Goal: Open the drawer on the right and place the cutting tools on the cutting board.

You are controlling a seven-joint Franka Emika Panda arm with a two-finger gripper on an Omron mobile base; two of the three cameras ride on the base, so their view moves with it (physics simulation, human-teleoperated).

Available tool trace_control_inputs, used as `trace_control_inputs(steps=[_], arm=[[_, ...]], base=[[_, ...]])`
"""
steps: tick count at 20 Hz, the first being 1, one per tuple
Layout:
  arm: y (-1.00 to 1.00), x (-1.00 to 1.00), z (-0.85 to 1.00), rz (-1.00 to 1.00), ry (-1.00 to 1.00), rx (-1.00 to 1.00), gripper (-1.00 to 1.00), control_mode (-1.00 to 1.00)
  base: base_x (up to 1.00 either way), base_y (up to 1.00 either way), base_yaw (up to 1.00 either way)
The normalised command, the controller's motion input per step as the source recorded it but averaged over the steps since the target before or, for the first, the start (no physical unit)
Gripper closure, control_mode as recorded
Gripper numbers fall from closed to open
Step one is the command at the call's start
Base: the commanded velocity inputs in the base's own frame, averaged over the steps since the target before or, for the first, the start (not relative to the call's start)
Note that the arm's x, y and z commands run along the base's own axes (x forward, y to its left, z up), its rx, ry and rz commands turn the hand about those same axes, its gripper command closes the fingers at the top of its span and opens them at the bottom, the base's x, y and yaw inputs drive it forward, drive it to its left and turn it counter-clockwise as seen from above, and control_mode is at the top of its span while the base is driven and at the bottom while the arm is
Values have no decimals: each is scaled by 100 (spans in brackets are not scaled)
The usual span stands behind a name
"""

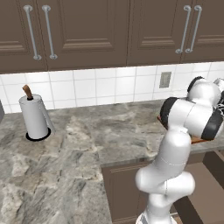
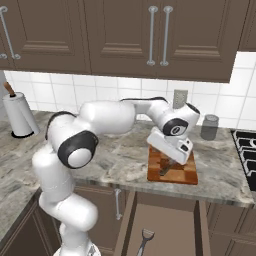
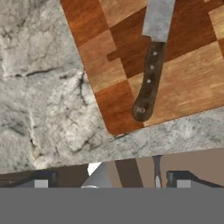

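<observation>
The checkered wooden cutting board (image 2: 185,172) lies on the counter by its front edge. A knife (image 3: 150,74) with a dark handle and a grey blade rests flat on the board (image 3: 109,57); it also shows as a dark sliver, the knife (image 2: 164,169). My gripper (image 2: 172,160) hovers just above the board, open, its fingertips (image 3: 41,181) spread wide with nothing between them. Below the counter the drawer (image 2: 165,220) stands pulled out. A slim grey utensil (image 2: 145,239) lies inside it, and that utensil (image 3: 98,177) also shows past the counter edge.
A glass jar (image 2: 210,126) stands behind the board on the right. A stove (image 2: 246,150) sits at the far right. A paper towel roll (image 1: 34,116) stands at the back left. The arm covers most of the board (image 1: 199,141) in the left base view.
</observation>
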Motion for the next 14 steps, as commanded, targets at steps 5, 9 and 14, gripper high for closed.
trace_control_inputs(steps=[5, 9, 14], arm=[[61, -100, 65, 0, 0, -4, -100, -100], [36, -100, 45, 0, 0, -2, -100, -100], [43, -89, 18, 0, 0, -3, -100, -100]], base=[[0, 0, 0], [0, 0, 0], [0, 0, 0]])
